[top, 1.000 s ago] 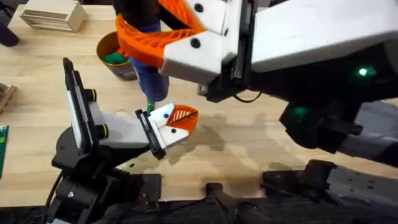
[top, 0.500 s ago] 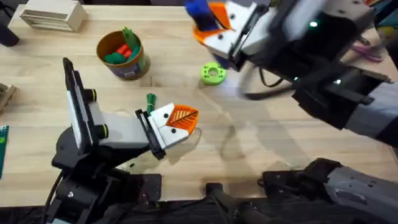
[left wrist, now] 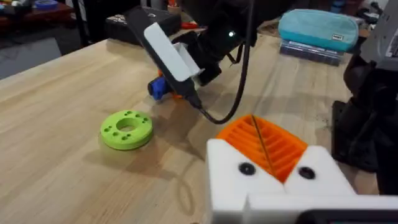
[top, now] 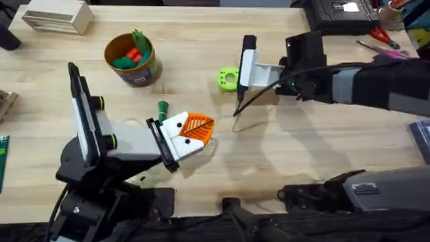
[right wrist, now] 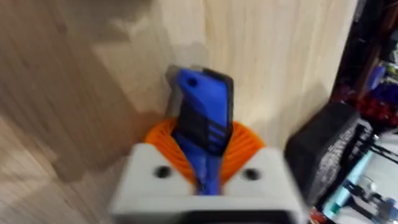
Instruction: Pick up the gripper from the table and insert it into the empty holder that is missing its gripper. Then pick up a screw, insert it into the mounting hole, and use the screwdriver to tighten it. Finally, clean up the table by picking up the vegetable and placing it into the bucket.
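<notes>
The right gripper [right wrist: 202,180] is clamped on the thick bright-blue screwdriver [right wrist: 204,121], low over the table. The small dark green toy vegetable [top: 162,107] lies outside the yellow-brown bucket [top: 144,70], so cleanup remains. The left gripper [top: 195,131] is pressed together.

the screwdriver [right wrist: 202,127] is blurred, its tip hidden; the right hand [right wrist: 205,177] is cut off by the edge.

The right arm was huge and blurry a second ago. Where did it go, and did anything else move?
The right arm swung away from under the camera and down toward the table's far side; its gripper, shut on the blue screwdriver, now hangs low beside the green ring. The left gripper, the bucket and the vegetable stayed put.
</notes>
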Tool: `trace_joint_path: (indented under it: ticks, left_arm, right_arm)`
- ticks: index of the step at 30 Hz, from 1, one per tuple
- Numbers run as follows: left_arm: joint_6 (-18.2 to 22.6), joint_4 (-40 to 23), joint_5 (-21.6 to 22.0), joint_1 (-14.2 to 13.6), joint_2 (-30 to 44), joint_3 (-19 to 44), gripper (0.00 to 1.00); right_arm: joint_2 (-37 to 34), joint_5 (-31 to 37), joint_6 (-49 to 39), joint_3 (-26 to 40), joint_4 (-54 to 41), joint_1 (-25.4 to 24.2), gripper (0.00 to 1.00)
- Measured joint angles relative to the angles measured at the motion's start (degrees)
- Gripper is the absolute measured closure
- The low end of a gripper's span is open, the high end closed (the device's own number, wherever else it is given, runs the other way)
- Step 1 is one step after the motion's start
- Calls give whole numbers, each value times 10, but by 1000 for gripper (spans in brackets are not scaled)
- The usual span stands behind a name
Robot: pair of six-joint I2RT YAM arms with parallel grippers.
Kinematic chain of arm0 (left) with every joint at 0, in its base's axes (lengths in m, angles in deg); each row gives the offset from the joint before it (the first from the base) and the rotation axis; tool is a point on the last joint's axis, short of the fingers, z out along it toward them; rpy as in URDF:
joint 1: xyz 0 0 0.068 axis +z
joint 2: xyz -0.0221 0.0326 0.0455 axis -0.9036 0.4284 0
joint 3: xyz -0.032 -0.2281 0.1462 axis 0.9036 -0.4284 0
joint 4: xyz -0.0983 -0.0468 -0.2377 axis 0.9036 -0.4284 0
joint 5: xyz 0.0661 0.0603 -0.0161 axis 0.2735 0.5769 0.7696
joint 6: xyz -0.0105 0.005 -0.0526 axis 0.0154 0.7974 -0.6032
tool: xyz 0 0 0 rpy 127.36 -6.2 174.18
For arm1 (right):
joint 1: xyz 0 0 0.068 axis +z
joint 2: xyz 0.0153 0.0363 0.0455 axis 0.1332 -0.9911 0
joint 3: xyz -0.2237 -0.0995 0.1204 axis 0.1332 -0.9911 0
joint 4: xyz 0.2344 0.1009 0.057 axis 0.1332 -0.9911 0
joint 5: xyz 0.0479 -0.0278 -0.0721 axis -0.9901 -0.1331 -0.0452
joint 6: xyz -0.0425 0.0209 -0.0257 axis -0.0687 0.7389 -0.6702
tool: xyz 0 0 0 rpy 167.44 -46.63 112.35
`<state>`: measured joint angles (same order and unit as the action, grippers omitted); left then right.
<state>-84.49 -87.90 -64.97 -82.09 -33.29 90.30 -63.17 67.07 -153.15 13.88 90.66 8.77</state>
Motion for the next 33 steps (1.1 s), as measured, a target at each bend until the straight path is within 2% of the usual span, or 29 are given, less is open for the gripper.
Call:
trace_joint_path:
  ticks: [3, 4, 5, 10, 16, 25, 26, 32, 33]
  left_arm:
    - [0, 0, 0, 0, 0, 0, 997]
    - [0, 0, 0, 0, 0, 0, 997]
    - [0, 0, 0, 0, 0, 0, 997]
    - [0, 0, 0, 0, 0, 0, 997]
    - [0, 0, 0, 0, 0, 0, 997]
    - [0, 0, 0, 0, 0, 0, 997]
    - [2, 0, 0, 0, 0, 0, 974]
    - [1, 0, 0, 0, 0, 0, 72]
    - [1, 0, 0, 0, 0, 0, 30]
  right_arm:
    - [-2, 9, -8, 10, 6, 2, 511]
    - [-2, 16, -9, 18, 15, 4, 89]
    - [-2, 20, -6, 23, 16, 6, 32]
    - [-2, 52, 59, 24, 9, 18, 13]
    - [18, 69, 195, 20, -4, 44, 12]
    - [168, 69, 417, 20, -3, 66, 12]
    - [186, 67, 444, 20, -2, 67, 12]
    - [266, -15, 610, 20, -3, 70, 12]
    - [272, -37, 634, 20, -3, 70, 12]
